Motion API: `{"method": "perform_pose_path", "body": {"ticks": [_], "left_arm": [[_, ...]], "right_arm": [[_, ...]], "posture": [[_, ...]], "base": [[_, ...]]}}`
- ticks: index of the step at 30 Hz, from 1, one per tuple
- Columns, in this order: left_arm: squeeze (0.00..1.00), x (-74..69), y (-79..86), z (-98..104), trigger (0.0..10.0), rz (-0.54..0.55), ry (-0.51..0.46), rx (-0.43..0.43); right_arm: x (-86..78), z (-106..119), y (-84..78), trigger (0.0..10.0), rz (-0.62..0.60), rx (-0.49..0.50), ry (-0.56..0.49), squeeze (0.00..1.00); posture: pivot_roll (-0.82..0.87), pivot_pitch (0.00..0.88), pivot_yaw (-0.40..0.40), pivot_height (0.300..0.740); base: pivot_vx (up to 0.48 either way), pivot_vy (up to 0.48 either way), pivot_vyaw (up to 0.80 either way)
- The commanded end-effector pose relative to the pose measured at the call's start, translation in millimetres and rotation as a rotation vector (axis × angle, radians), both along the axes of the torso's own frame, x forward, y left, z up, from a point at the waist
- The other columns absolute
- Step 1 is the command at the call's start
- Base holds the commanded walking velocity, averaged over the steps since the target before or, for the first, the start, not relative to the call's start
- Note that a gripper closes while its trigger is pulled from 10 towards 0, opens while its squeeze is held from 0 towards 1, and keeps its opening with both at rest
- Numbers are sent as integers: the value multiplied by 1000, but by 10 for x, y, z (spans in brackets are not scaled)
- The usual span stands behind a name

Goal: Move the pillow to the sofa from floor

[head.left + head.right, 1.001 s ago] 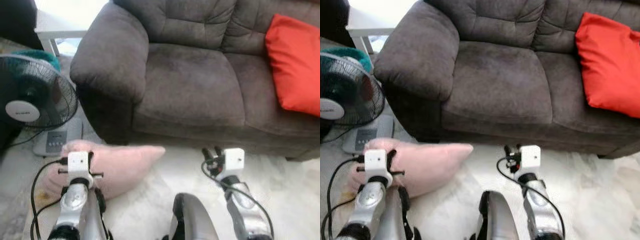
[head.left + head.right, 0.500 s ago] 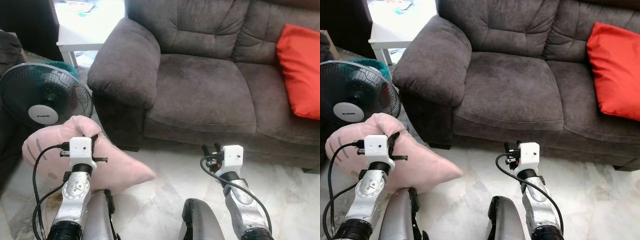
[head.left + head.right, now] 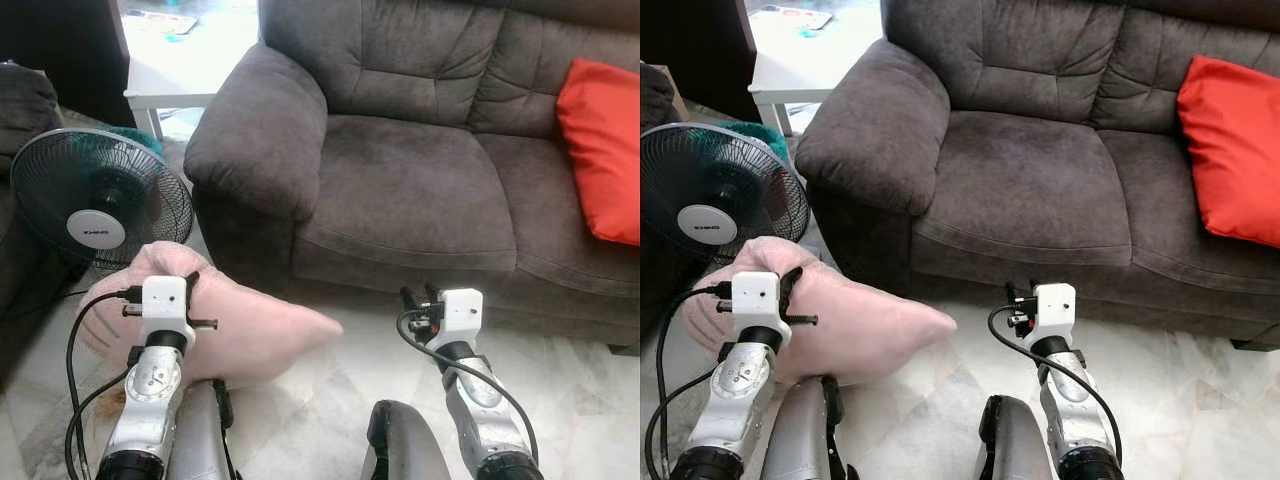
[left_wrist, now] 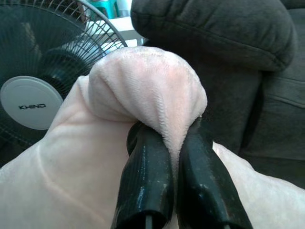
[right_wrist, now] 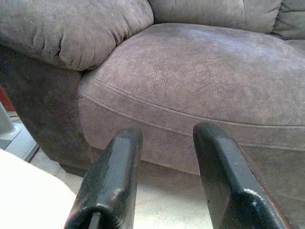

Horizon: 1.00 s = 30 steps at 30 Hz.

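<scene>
A pale pink pillow [image 3: 250, 330] hangs above the floor at the lower left, in front of the sofa's left armrest [image 3: 255, 135]. My left gripper [image 4: 174, 138] is shut on a fold of the pillow [image 4: 147, 86], its black fingers [image 4: 147, 176] pinching the plush. The dark grey sofa [image 3: 400, 190] stands ahead with a bare seat cushion [image 3: 1025, 185]. My right gripper [image 5: 164, 143] is open and holds nothing, low in front of the seat cushion's front edge [image 5: 190, 119].
A red cushion [image 3: 605, 150] leans at the sofa's right end. A black standing fan [image 3: 95, 205] is at the left beside the armrest, with a white side table [image 3: 185, 60] behind it. The floor [image 3: 330, 400] is pale marble.
The camera view has shifted slightly. The pillow in my left gripper has come a little to the right and lower, its tip nearer the sofa front. The right gripper stays open.
</scene>
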<state>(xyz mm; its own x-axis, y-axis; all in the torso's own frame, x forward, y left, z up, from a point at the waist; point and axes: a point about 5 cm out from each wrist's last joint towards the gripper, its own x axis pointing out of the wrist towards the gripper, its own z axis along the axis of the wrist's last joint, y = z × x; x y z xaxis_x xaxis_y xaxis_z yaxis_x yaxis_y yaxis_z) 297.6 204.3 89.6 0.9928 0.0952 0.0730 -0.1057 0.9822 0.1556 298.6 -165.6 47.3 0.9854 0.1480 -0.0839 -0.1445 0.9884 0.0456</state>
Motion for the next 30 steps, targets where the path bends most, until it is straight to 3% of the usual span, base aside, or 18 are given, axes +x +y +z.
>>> {"method": "perform_pose_path", "body": {"ticks": [1, 19, 30], "left_arm": [[0, 56, -48, 242, 10000, -25, -106, 8], [0, 34, -57, 242, 10000, -32, -91, 9], [0, 25, -103, 257, 10000, -63, -89, -8]], "right_arm": [[-40, -48, -49, 10000, -21, 5, 14, 0], [-46, -75, -44, 10000, -20, 0, 30, 0], [-45, -87, -44, 10000, -25, 8, 35, 0]], "posture": [[142, 24, -120, 550], [140, 39, -120, 675], [141, 40, -117, 675]], "base": [[0, 0, 0], [0, 0, 0], [0, 0, 0]]}}
